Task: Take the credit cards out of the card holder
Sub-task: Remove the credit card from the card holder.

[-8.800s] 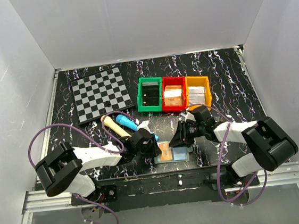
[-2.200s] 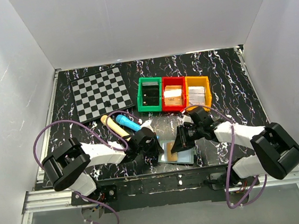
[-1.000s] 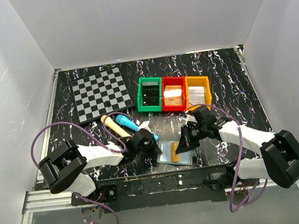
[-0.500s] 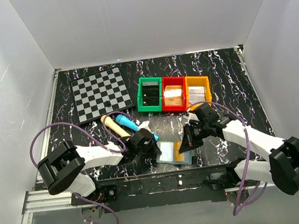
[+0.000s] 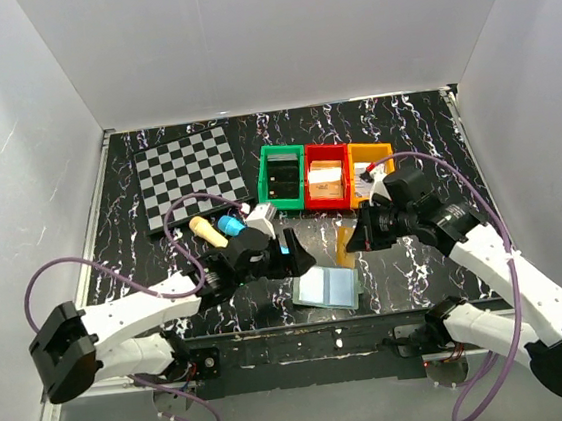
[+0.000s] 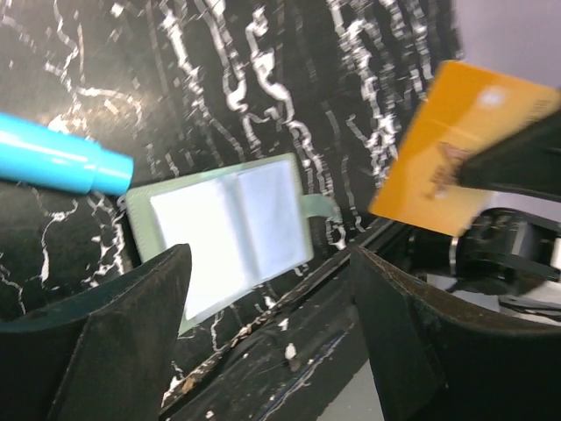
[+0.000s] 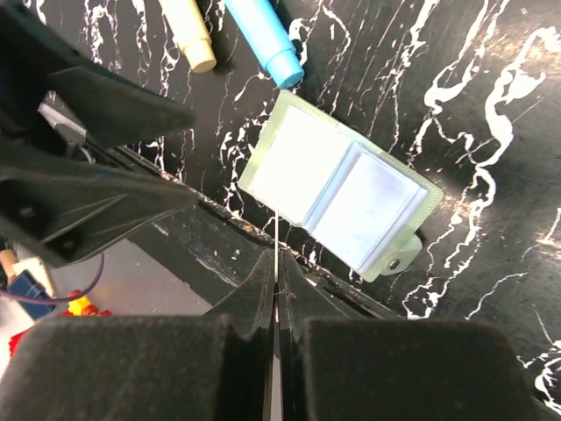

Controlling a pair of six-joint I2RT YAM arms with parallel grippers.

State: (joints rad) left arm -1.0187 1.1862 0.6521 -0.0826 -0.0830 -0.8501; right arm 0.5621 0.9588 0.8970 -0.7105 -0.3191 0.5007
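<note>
Credit card [image 6: 443, 162]: thin, stiff, slick; pinch an edge.
Right gripper [image 7: 275, 274]: clenched on that card's edge.
Left gripper [image 5: 293, 255]: fingers spread, empty, beside card holder [image 5: 325, 288].

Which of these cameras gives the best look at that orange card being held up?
The left wrist view: the orange card faces that camera, most of its face showing. The top view shows only a small tilted orange strip. The right wrist view catches it edge-on, a thin line.
</note>
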